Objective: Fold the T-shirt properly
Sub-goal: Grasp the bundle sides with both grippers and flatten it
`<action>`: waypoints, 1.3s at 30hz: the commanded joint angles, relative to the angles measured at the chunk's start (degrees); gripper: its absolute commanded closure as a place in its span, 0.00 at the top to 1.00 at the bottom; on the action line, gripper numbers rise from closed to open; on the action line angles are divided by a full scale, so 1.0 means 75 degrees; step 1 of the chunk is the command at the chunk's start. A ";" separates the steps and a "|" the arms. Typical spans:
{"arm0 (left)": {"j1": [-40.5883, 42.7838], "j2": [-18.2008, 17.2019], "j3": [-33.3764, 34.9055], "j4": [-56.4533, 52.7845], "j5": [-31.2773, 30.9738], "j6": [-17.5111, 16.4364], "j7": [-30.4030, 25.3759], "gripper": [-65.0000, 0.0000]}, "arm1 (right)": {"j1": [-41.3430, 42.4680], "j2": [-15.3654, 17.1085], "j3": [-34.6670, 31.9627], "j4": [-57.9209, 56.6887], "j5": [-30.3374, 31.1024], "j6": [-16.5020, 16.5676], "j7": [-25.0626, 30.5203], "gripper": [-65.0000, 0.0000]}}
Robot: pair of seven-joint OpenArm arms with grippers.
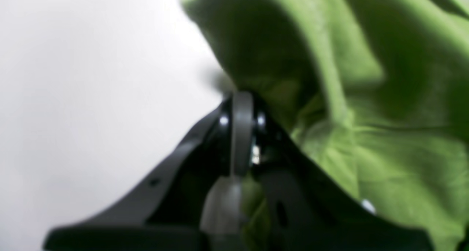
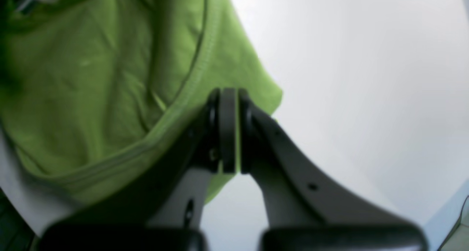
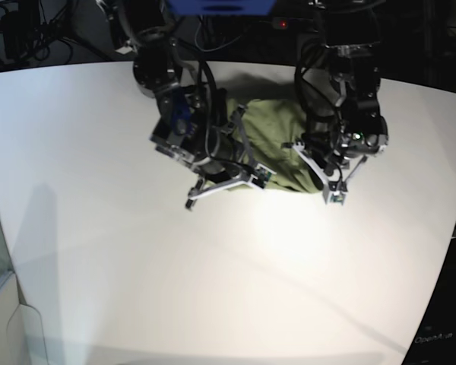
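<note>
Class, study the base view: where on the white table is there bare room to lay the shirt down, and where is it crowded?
Bare: the white table in front of the arms, and the strip at the view's left. Crowded: the far middle, where the sage green cotton T-shirt hangs bunched between the left gripper and right gripper.

Plain green T-shirt [image 3: 277, 144], white table [image 3: 213, 281]

Soft blur across both wrist views, bright washed-out white table [image 3: 99, 228], dim dark surroundings beyond its edge.

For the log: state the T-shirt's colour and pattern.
The T-shirt is plain green, no print visible; right wrist view shows it best.
</note>
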 commanded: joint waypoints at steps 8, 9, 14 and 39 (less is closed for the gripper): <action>-0.0232 0.0014 0.0013 -0.0413 0.0026 0.0022 -0.0048 0.01 | 0.0517 -0.0038 0.0043 -0.0969 0.0032 -0.0007 0.0650 0.00; -0.0267 0.0014 0.0013 -0.0495 0.0026 0.0022 -0.0048 0.01 | 0.0517 -0.0038 0.0043 -0.1087 0.0032 -0.0007 0.0744 0.00; -0.0372 0.0014 0.0013 -0.0695 0.0026 0.0022 -0.0048 0.01 | 0.0517 0.0220 0.0032 -0.1473 0.0020 -0.0007 0.1130 0.00; -0.0302 -0.0044 -0.0034 -0.0929 0.0037 -0.0025 -0.0388 0.01 | 0.0459 0.1650 0.0536 -0.0958 -0.0004 -0.0007 0.1435 0.00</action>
